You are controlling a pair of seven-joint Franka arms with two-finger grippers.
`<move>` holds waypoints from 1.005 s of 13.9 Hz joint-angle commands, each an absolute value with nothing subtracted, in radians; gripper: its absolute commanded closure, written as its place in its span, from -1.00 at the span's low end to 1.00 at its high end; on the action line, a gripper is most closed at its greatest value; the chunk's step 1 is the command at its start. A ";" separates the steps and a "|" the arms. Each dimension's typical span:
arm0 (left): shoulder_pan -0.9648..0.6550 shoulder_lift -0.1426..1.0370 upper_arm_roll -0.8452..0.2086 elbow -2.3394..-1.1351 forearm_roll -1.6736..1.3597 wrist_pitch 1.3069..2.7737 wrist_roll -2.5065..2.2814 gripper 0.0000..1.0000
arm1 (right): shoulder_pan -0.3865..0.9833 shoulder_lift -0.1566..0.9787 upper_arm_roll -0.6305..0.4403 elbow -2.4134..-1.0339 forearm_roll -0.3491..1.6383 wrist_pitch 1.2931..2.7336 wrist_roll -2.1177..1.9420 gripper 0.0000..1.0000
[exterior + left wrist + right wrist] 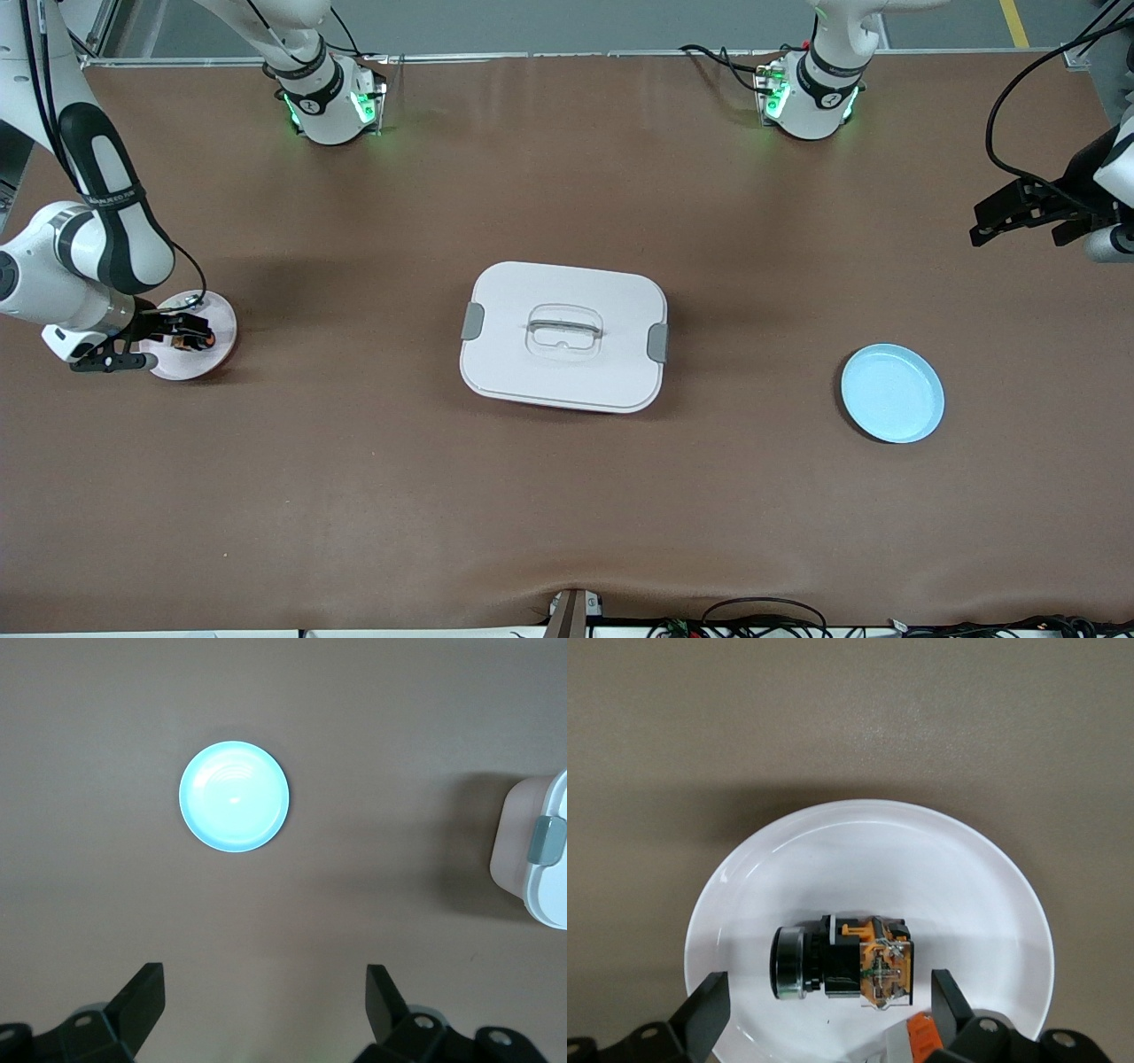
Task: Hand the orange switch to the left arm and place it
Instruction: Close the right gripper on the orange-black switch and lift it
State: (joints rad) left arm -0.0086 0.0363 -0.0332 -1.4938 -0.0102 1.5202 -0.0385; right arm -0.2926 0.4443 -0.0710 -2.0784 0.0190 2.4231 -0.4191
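Observation:
The orange switch (pixel 190 339), a small black push-button part with an orange end, lies on its side on a pale pink plate (pixel 218 321) at the right arm's end of the table. In the right wrist view the switch (pixel 842 967) lies on the plate (pixel 877 850) between my open right gripper's (pixel 828 1005) fingers. The right gripper (pixel 168 338) is low over that plate. My left gripper (pixel 992 221) is open and empty, up in the air at the left arm's end; it also shows in the left wrist view (pixel 266 997). The white box (pixel 532 372) stands mid-table.
A whitish part with an orange bit (pixel 917 1038) lies on the same plate beside the switch. An empty light-blue plate (pixel 892 392) lies toward the left arm's end, also in the left wrist view (pixel 234 796), where the box corner (pixel 549 877) shows too.

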 commanded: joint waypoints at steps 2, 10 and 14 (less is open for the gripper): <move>-0.006 0.040 -0.035 -1.473 0.002 1.499 -0.025 -1.00 | -0.310 0.465 -0.054 -2.082 0.020 2.450 -0.434 -1.00; -0.006 0.038 -0.035 -1.471 0.002 1.499 -0.026 -1.00 | -0.310 0.494 -0.054 -2.074 0.020 2.477 -0.436 -1.00; -0.006 0.038 -0.035 -1.471 0.000 1.499 -0.025 -1.00 | -0.310 0.492 -0.054 -2.072 0.021 2.468 -0.431 0.99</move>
State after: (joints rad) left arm -0.0080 0.0363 -0.0332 -1.4929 -0.0102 1.5202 -0.0385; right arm -0.2926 0.4881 -0.0682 -2.0790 0.0190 2.4689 -0.4228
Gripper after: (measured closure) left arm 0.000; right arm 0.185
